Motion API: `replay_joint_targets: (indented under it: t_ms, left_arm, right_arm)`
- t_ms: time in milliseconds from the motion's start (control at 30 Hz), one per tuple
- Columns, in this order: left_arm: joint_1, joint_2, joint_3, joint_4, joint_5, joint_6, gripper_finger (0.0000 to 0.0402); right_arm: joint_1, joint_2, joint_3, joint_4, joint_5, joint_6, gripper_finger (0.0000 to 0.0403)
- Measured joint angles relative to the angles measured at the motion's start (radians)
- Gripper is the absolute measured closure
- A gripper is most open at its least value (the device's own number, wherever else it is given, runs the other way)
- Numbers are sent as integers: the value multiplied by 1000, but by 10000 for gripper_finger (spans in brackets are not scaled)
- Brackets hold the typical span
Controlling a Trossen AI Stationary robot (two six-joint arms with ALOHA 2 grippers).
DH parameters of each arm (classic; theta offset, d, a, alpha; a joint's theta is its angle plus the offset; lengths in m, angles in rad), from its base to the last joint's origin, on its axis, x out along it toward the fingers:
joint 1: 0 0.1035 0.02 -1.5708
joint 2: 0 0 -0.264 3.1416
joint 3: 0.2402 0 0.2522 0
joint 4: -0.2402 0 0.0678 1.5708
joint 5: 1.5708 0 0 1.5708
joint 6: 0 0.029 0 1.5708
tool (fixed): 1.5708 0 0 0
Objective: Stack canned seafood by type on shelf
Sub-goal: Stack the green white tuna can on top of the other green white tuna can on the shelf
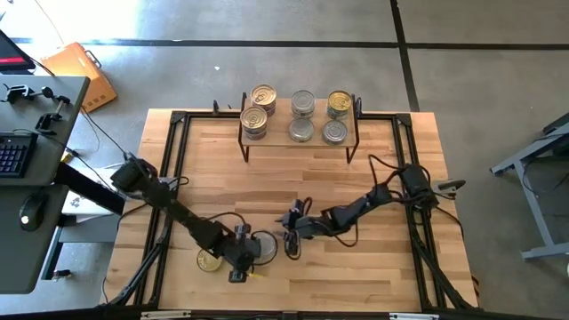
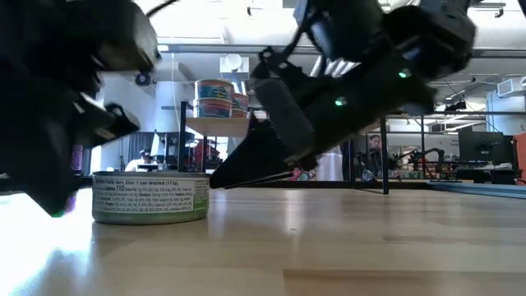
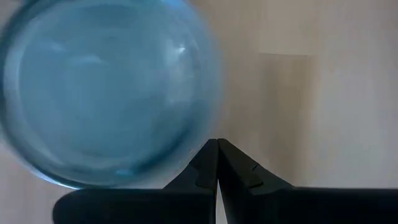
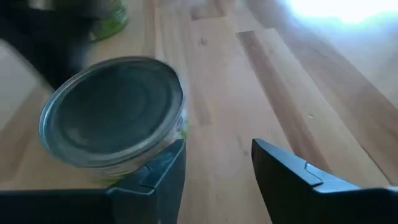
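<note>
Seen from above, a wooden worktop [image 1: 356, 258] carries a small shelf [image 1: 298, 142] at its far edge, well away from both end effectors. Six tins sit on the shelf in three pairs: two gold-lidded tins [image 1: 258, 108] at one end, two silver-lidded tins [image 1: 302, 116] in the middle, and a gold-lidded tin [image 1: 339, 103] behind a silver one [image 1: 335, 132] at the other end.

The left end effector [image 1: 238, 267] is low over the near part of the worktop, its fingers [image 3: 205, 168] pressed together and holding nothing. Just beside it, on the side toward the right arm, stands a silver-lidded tin [image 1: 263, 245]. In the left wrist view this tin's lid [image 3: 102, 90] fills the space just ahead of the closed fingertips; whether they touch it cannot be told. A gold-lidded tin [image 1: 209, 260] lies near the left end effector on its other side.

The right end effector [image 1: 292, 238] is also low, just beside the same silver-lidded tin [image 4: 115, 112], reaching toward it from the opposite side. Its fingers [image 4: 165, 177] stand apart, with nothing between them. One finger is right against the tin's wall, the other is over bare wood.

In the low view a tin with a green label [image 2: 150, 197] stands upright on the worktop between the two dark arms.
</note>
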Motion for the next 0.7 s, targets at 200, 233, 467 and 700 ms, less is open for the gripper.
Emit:
replay_joint_targets:
  t_ms: [200, 233, 467, 700]
  left_arm:
    - [28, 17, 2, -36, -111, -1, 401]
    - [33, 10, 2, -62, -122, -1, 401]
    - [41, -79, -2, -452, -339, -134, 401]
    - [16, -119, -2, -447, -368, -138, 401]
  right_arm:
    - [16, -23, 56, -186, -66, -28, 243]
    - [27, -35, 57, -217, -69, -26, 244]
    - [144, -90, 43, -304, -92, -75, 248]
    - [211, -91, 43, -278, 20, -199, 248]
